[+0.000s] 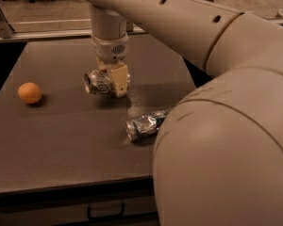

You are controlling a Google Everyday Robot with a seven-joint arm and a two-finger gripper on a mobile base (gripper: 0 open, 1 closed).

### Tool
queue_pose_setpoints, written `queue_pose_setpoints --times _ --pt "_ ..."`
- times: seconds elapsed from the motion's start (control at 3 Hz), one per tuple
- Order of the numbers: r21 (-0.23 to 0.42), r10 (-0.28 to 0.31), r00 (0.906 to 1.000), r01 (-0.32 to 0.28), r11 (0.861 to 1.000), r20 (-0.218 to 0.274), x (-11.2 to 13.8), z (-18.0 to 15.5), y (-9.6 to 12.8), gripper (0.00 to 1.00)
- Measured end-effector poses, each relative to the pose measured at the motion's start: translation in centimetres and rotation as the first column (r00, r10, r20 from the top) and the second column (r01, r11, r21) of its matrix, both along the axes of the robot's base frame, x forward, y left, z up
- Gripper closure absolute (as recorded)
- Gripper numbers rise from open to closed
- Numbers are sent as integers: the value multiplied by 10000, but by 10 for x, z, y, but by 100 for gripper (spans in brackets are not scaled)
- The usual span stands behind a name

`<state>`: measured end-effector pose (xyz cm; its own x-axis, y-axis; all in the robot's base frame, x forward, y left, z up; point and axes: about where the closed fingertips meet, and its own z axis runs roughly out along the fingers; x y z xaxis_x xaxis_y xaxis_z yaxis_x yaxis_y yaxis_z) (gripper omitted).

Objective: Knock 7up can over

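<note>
The 7up can (97,83) lies on its side, silver top facing left, in the middle of the dark table (61,135). It looks silver with faint green in this dim light. My gripper (111,82) hangs straight down from the arm and is opening around the can. One cream finger (119,78) crosses the can's right end, and the other is mostly hidden behind the can. The can is at or just above the tabletop.
A crushed blue and silver can (144,124) lies on its side right of centre, partly hidden by my arm's large body (226,149). An orange (29,92) sits at the table's left. A rail (37,34) runs behind the table's far edge.
</note>
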<state>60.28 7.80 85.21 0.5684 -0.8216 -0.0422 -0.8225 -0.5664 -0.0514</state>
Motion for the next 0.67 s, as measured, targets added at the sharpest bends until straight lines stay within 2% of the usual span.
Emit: queue_pose_setpoints --times 0.33,0.67 --pt "99 -305 9993 308 9995 -217 -3 4 -2 0" --pt "493 -1012 9937 1036 9934 -483 0 14 -12 0"
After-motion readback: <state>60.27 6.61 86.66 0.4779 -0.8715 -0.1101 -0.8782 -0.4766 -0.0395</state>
